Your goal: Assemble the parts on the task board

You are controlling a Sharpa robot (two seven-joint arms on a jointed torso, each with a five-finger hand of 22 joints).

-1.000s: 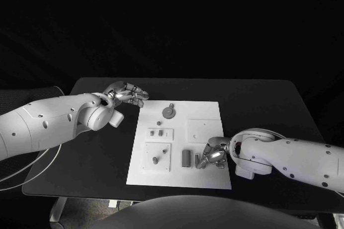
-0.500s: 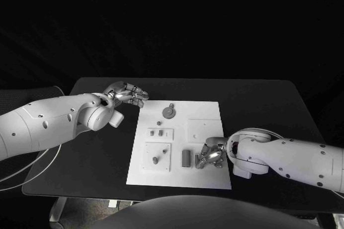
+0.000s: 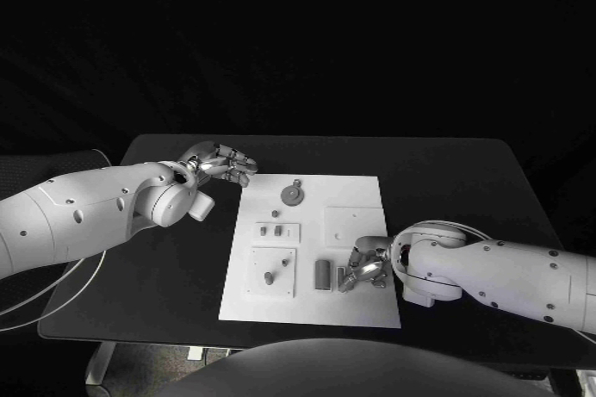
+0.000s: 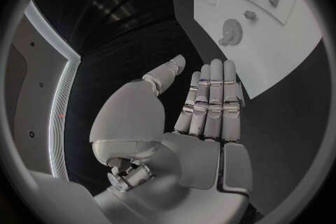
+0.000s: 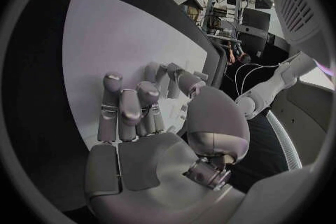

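The board (image 3: 311, 251) lies flat in the middle of the tabletop (image 3: 460, 182), with small grey parts on it: a round toothed part (image 3: 292, 195) near its far end, two small pegs (image 3: 273, 232) in a raised block at mid-board, and an upright bar (image 3: 323, 275) toward the near end. The right robot hand (image 3: 364, 268) is at the board's near right area, just beside the bar, fingers curled down toward the surface; whether it holds a part I cannot tell, as the fingers hide whatever is beneath them. Over the last second this hand has crept slightly inward across the board toward the bar, while the parts have not moved, so I judge it is closing in for a pick or a press and not yet finishing one. The left robot hand (image 3: 221, 164) has stayed put off the board's far left corner, above the tabletop, holding nothing, its fingers straight and side by side in the left wrist view (image 4: 210, 101). The tabletop is black and matte; the room beyond it is dark.
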